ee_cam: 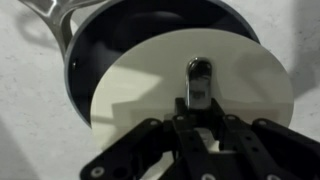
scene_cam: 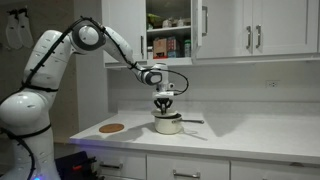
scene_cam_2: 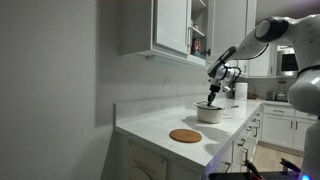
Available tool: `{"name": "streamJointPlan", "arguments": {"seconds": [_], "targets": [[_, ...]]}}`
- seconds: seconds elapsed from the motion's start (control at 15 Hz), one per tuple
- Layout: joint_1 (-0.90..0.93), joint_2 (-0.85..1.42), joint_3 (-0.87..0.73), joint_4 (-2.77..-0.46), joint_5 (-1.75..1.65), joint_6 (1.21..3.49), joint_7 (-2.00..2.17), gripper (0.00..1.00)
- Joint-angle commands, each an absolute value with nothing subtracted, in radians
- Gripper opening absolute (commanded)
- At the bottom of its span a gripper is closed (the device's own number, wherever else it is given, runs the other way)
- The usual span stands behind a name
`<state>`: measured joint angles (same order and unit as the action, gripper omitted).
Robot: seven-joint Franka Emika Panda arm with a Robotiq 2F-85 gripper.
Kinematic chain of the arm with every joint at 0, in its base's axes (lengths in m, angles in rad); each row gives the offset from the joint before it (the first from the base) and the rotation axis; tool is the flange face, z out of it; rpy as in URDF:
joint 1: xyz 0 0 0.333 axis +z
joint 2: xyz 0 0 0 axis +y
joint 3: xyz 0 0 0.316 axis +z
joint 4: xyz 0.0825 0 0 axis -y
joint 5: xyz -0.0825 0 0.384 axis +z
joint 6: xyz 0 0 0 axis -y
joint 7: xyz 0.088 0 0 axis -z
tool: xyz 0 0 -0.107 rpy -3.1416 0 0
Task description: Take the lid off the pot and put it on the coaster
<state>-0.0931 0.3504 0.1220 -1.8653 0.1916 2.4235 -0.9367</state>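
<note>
The small cream-white pot [scene_cam: 168, 125] stands on the white counter in both exterior views [scene_cam_2: 209, 113], its thin handle pointing sideways. My gripper [scene_cam: 165, 98] hangs straight down over it [scene_cam_2: 213, 95]. In the wrist view the gripper [ee_cam: 200, 102] is shut on the small knob of the pale round lid [ee_cam: 145, 95]. The lid is raised and offset from the pot [ee_cam: 110, 35], so the pot's dark inside shows behind it. The reddish-brown coaster [scene_cam: 112, 128] lies flat on the counter well away from the pot [scene_cam_2: 185, 135].
White wall cupboards [scene_cam: 240, 28] hang above the counter [scene_cam: 240, 135]; one door stands open, showing jars. The counter's front edge and drawers lie below. A second counter with an appliance [scene_cam_2: 241, 91] stands behind the pot.
</note>
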Motion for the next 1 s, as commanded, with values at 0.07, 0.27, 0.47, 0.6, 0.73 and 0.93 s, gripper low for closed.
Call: {"name": "streamJointPlan", "arguments": {"seconds": [0.07, 0.27, 0.47, 0.6, 0.73, 0.93], "targets": [[-0.063, 0.202, 0.134, -2.012, 0.192, 2.48, -0.907, 0.06], [-0.034, 0.138, 0.136, -2.083, 0.188, 2.5, -0.902, 0.06], [-0.003, 0.079, 0.133, -2.151, 0.176, 2.508, -0.874, 0.06], [0.015, 0.039, 0.134, -2.199, 0.179, 2.509, -0.863, 0.06], [0.036, -0.001, 0.135, -2.255, 0.184, 2.522, -0.853, 0.06], [0.071, -0.06, 0.139, -2.35, 0.187, 2.554, -0.821, 0.06]]}}
